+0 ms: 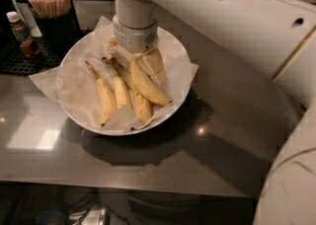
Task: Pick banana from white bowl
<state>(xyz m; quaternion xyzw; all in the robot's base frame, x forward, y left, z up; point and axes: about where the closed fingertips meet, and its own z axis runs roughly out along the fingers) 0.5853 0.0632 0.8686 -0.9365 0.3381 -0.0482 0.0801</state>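
The cream end effector [150,66] hangs over the white bowl [126,130], just above the yellow banana [148,87] with its small dark tip. Crinkled white paper [69,88] lines the bowl. The counter [222,145] is glossy dark grey, and the arm [222,17] is off-white.

Black holder [59,29] packed with wooden sticks [49,1] — landmark.
Brown bottle [22,34], pale cap: just left of holder.
Black mesh mat [29,60]: under holder.
Thin-stemmed single banana [106,101], joined pair [122,93]: right and forward of holder.
Grey counter [212,155] — beneath all.
Gripper [148,66]: right of holder, low.
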